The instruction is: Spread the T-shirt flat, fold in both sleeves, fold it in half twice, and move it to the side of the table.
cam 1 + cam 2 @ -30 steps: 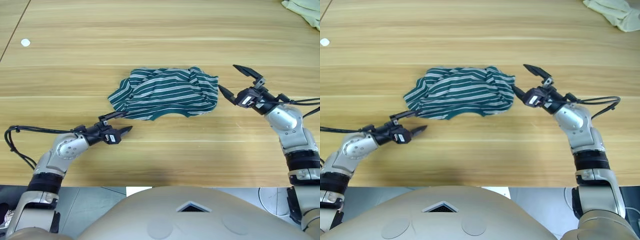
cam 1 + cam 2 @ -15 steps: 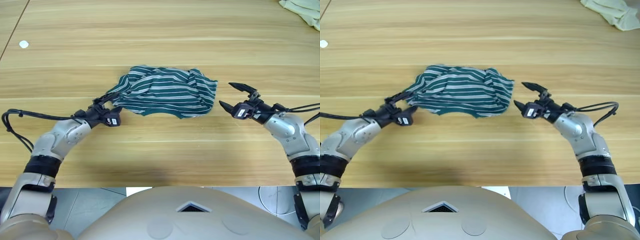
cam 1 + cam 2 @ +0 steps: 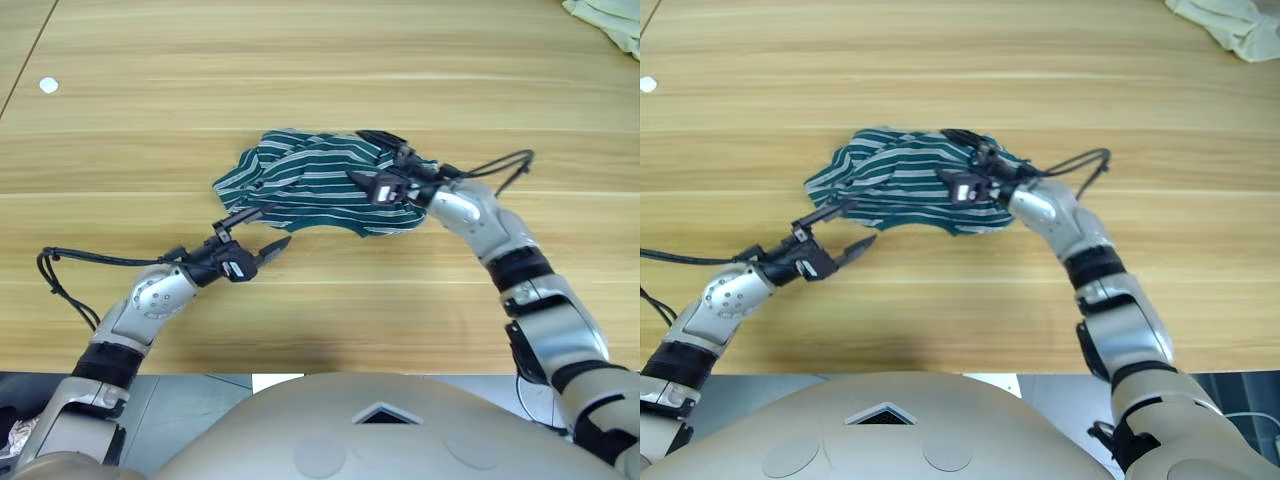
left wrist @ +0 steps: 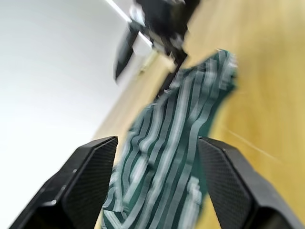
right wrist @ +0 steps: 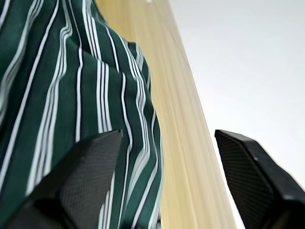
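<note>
1. T-shirt (image 3: 320,185): dark green with thin white stripes, bunched in a crumpled heap near the middle of the wooden table (image 3: 300,60). Not spread flat, and no sleeve can be made out.
2. Left tool (image 3: 276,224): low over the table at the near left edge of the T-shirt, pointing toward it. Jaws stand wide apart and hold nothing. The upper finger's tip lies at the shirt's near hem, but contact cannot be told. The lower finger's tip is over bare wood just in front of the cloth.
3. Left wrist view: both fingers (image 4: 88,176) frame the striped cloth, which lies ahead of them and between them.
4. Right tool (image 3: 352,155): over the right half of the T-shirt, arm reaching in from the right, tips pointing toward the robot's left. Jaws wide and closed on nothing.
5. Right wrist view: striped folds sit close between the spread fingers (image 5: 90,171). Whether the pads touch the cloth cannot be told.
6. Rest of table: a pale crumpled cloth (image 3: 605,20) at the far right corner and a small white round mark (image 3: 50,85) at far left, both well apart from the T-shirt.
</note>
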